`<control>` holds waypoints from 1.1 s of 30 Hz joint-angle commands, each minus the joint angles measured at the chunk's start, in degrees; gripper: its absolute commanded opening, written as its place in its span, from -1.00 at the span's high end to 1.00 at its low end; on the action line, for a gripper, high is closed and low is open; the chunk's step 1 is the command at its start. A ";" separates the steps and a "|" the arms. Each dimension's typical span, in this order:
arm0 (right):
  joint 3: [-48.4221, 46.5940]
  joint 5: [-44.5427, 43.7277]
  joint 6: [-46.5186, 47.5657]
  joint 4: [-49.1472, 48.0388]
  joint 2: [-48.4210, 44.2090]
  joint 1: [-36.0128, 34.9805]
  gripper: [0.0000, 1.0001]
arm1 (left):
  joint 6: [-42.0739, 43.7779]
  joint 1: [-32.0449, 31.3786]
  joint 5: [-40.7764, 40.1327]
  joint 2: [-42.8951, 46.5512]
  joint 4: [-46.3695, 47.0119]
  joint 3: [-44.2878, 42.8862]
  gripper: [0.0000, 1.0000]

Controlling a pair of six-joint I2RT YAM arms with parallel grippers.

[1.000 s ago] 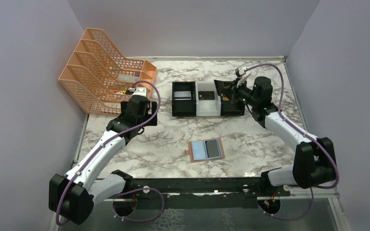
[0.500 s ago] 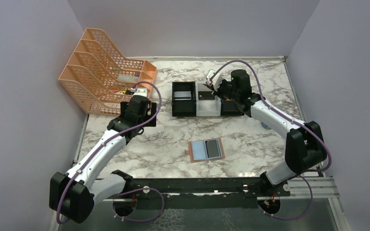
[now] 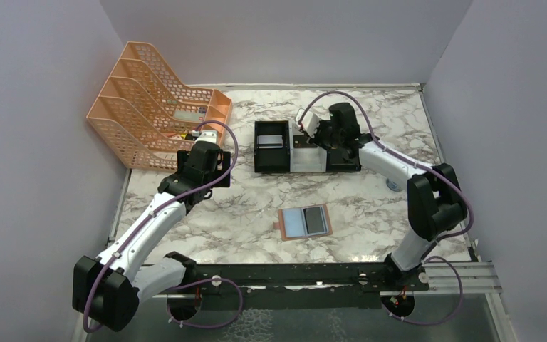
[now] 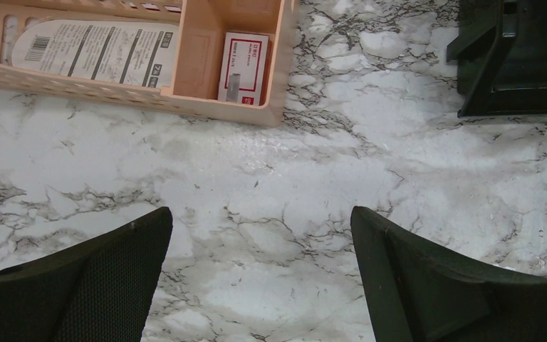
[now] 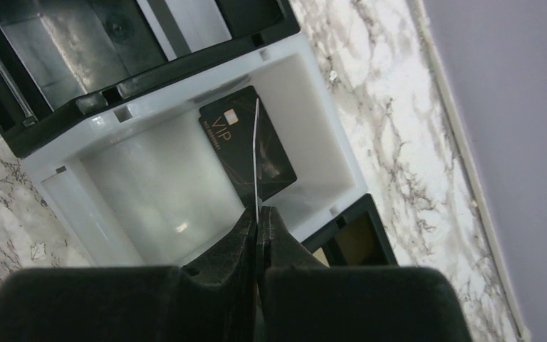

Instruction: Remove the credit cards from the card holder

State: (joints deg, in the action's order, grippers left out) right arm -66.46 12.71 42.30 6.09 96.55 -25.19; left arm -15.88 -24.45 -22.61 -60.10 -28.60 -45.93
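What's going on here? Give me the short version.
The right gripper is shut on a thin card, seen edge-on, and holds it over the white tray, where a dark card marked VIP already lies. The left gripper hangs open above the marble table near the orange rack, holding nothing. The card holder lies open near the front edge with another dark card in it.

Tan card holder (image 3: 293,223), pale-blue lining; orange mesh rack (image 3: 149,121); grey-veined white marble table (image 3: 242,206).
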 commanded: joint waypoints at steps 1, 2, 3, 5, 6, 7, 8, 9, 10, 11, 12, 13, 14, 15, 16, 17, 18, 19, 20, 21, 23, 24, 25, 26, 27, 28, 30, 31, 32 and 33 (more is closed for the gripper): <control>-1.93 -2.52 0.37 0.49 2.60 -0.47 0.98 | 0.33 0.24 -2.04 0.96 -0.29 -0.31 -0.98; -1.93 -3.31 -0.01 -0.66 2.93 -0.47 0.98 | 0.32 0.21 -1.88 0.80 -0.29 -0.30 -0.98; -1.80 -3.53 -0.17 -1.78 3.19 -0.47 0.98 | 0.32 0.19 -1.64 0.59 -0.24 -0.43 -0.98; -1.83 -3.76 0.42 -2.72 4.20 -0.47 0.98 | 0.40 0.22 -1.08 0.12 -0.27 -0.54 -0.98; -2.15 -3.88 0.83 -2.56 4.84 -0.47 0.98 | 0.48 0.25 -0.84 -0.06 -0.27 -0.62 -0.98; -2.65 -4.34 1.33 -2.12 5.67 -0.47 0.98 | 0.56 0.20 -0.70 -0.10 -0.28 -0.65 -0.98; -3.07 -4.48 1.78 -1.58 6.39 -0.47 0.98 | 0.63 0.26 -0.67 -0.22 -0.26 -0.65 -0.98; -3.36 -4.53 2.11 -1.46 7.03 -0.47 0.98 | 0.62 0.20 -0.65 -0.08 -0.32 -0.67 -0.98; -3.34 -4.39 2.04 -2.18 7.65 -0.47 0.98 | 0.66 0.23 -0.57 -0.02 -0.37 -0.61 -0.98; -3.71 -4.51 1.75 -3.39 8.56 -0.47 0.98 | 0.72 0.24 -0.04 0.13 -0.31 -0.59 -0.98; -5.16 -3.90 1.50 -2.11 9.49 -0.55 0.98 | 0.83 0.22 0.64 0.15 -0.26 -0.63 -0.98; -6.60 -3.16 1.40 -0.17 10.27 -0.56 0.98 | 0.92 0.21 0.99 0.06 -0.31 -0.65 -0.98; -7.37 -2.99 1.38 0.26 10.92 -0.56 0.98 | 1.01 0.20 1.25 -0.02 -0.38 -0.65 -0.98; -7.45 -3.19 1.67 -0.63 11.26 -0.56 0.98 | 1.09 0.19 1.52 -0.09 -0.40 -0.58 -0.98; -7.10 -3.60 2.21 -2.42 11.49 -0.54 0.98 | 1.15 0.19 1.78 -0.17 -0.34 -0.56 -0.98; -6.70 -4.55 2.52 -4.31 11.89 -0.56 0.98 | 1.24 0.23 1.98 -0.26 -0.37 -0.69 -0.98; -6.93 -5.44 3.40 -4.85 12.48 -0.56 0.98 | 1.33 0.21 2.04 -0.41 -0.32 -0.81 -0.98; -7.54 -6.20 4.23 -4.75 13.13 -0.56 0.98 | 1.44 0.19 1.98 -0.52 -0.32 -0.89 -0.98; -7.95 -7.08 4.48 -5.14 13.80 -0.52 0.98 | 1.54 0.21 1.96 -0.67 -0.35 -0.84 -0.98; -8.27 -7.68 4.64 -5.68 14.29 -0.56 0.98 | 1.62 0.19 1.96 -0.73 -0.40 -0.83 -0.98; -8.42 -7.45 5.52 -6.85 15.11 -0.56 0.98 | 1.64 0.20 2.14 -0.72 -0.35 -0.83 -0.98; -8.69 -6.50 6.27 -6.80 15.41 -0.61 0.98 | 1.64 0.24 2.21 -0.71 -0.39 -0.83 -0.98; -8.87 -5.54 7.13 -6.77 15.68 -0.69 0.97 | 1.71 0.24 2.22 -0.72 -0.38 -0.83 -0.98; -8.56 -4.50 7.24 -7.63 15.80 -0.73 0.98 | 1.73 0.22 2.22 -0.72 -0.40 -0.84 -0.98; -8.40 -3.71 7.36 -8.04 15.92 -0.78 0.98 | 1.83 0.19 2.22 -0.84 -0.37 -0.83 -0.98; -8.42 -3.41 7.53 -8.19 16.10 -0.86 0.98 | 1.82 0.20 2.22 -0.82 -0.40 -0.83 -0.98; -8.16 -4.02 8.03 -9.29 16.64 -0.97 0.98 | 1.90 0.24 2.14 -0.81 -0.47 -0.85 -0.98; -8.02 -4.83 8.35 -10.15 17.04 -1.00 0.97 | 1.90 0.20 2.06 -0.76 -0.48 -0.83 -0.98; -7.67 -5.77 8.48 -11.31 17.29 -1.00 0.97 | 1.90 0.19 2.05 -0.66 -0.48 -0.85 -0.98; -7.20 -6.39 8.65 -12.78 17.37 -1.00 0.95 | 1.98 0.19 2.19 -0.64 -0.46 -0.75 -0.98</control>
State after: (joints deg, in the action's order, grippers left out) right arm -73.32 7.79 48.93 -0.36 112.29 -25.74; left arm -14.61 -24.45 -21.43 -60.77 -28.67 -45.93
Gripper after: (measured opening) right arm 0.016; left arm 0.991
